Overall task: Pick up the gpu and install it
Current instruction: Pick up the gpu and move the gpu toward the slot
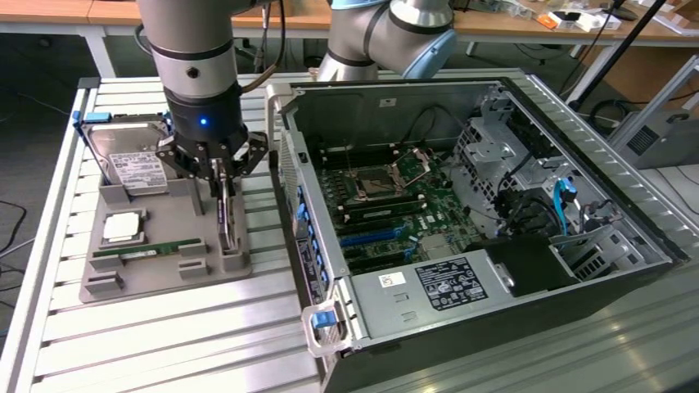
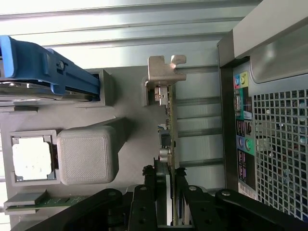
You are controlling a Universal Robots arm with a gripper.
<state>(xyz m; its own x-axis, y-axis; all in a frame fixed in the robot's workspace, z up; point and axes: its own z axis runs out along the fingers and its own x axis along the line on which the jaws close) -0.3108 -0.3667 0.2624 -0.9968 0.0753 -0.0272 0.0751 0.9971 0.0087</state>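
The gpu (image 1: 224, 219) stands on its edge in a slot of the grey holder (image 1: 164, 277) on the slatted table, at the exterior view's left of the open computer case (image 1: 459, 205). My gripper (image 1: 222, 176) has come straight down over it, and its black fingers (image 2: 149, 197) sit tight against both faces of the card. In the wrist view the green board edge of the gpu (image 2: 168, 127) runs out from my gripper (image 2: 167, 185) to its silver bracket end by a holder post (image 2: 161, 72). The card's lower edge still looks seated in the holder.
The holder also carries a hard drive (image 1: 131, 164) in a blue frame (image 2: 43, 67), a square processor (image 1: 123, 228) and a memory stick (image 1: 147, 250). Inside the case lies the motherboard with a blue slot (image 1: 366, 237). A second robot arm (image 1: 394, 41) stands behind the case.
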